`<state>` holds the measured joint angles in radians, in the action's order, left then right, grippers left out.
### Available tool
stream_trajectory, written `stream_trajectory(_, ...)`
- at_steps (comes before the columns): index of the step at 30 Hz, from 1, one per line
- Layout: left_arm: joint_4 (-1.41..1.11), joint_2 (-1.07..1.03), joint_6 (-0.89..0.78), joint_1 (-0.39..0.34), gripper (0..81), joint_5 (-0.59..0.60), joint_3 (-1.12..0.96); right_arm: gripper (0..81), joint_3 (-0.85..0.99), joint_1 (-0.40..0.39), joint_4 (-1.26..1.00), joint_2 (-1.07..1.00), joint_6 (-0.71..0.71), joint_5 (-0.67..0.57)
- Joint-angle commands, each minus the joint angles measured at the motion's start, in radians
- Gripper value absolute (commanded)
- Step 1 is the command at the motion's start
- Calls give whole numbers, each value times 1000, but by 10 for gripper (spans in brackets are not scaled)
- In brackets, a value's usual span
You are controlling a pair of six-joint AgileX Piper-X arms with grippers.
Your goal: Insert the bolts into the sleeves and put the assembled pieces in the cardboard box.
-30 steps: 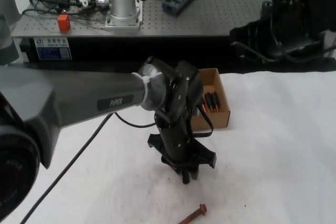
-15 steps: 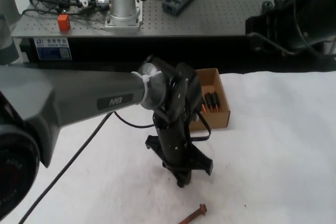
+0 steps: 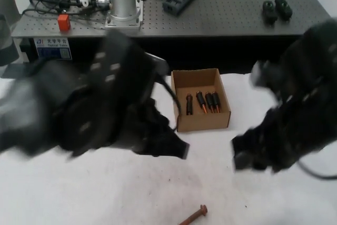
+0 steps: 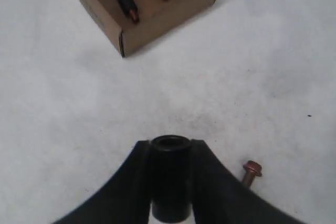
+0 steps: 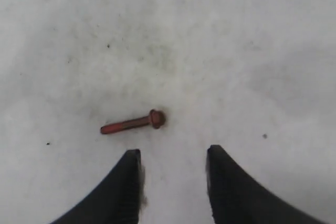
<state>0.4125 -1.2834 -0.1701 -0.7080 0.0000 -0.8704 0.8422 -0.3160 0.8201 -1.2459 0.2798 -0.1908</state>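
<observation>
Change noted: the left arm (image 3: 89,104), a second ago stretched over the middle of the bench (image 3: 105,193) with its tool pointed down just in front of the cardboard box (image 3: 202,122), is now pulled back toward the left edge and is caught mid-swing. The right arm (image 3: 295,119), previously held back at the far right corner, is now brought in over the right half of the bench, also mid-motion.

The left gripper (image 4: 170,150) is pressed together on a black sleeve (image 4: 170,182). The sleeve's open bore is seen end-on between the fingers.

The right gripper (image 5: 173,153) is spread, with nothing held. The loose bolt (image 5: 134,123) is seen lying flat just ahead of its fingertips, not touched. The bolt is located close to the near edge of the bench, about midway along it, and its position is unchanged across the frames.

The cardboard box is set mid-bench, toward the far edge. With the arm withdrawn it is uncovered, and four assembled pieces (image 3: 202,101) are counted inside.

Judgement: the sleeve pick is taken as done and a bolt pick by the right gripper is being set up. Insertion and the drop into the box are not yet done for this pair, which is judged to be the last.
</observation>
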Motion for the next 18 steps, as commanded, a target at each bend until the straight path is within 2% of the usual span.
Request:
stream_trajectory(1, -41, 75, -24, -2, 6, -15, 29, 329, -5, -64, -32, -44, 118, -8)
stream_trajectory(4, -18, 165, -36, -2, 6, -13, 48, 389, -5, -124, -75, -103, 202, -7)
stream_trajectory(10, 22, 283, -39, -2, 6, -13, 47, 393, 2, -204, -131, -239, 344, -43)
stream_trajectory(18, 174, 405, -39, -2, 6, -11, 47, 393, 2, -233, -252, -379, 552, -22)
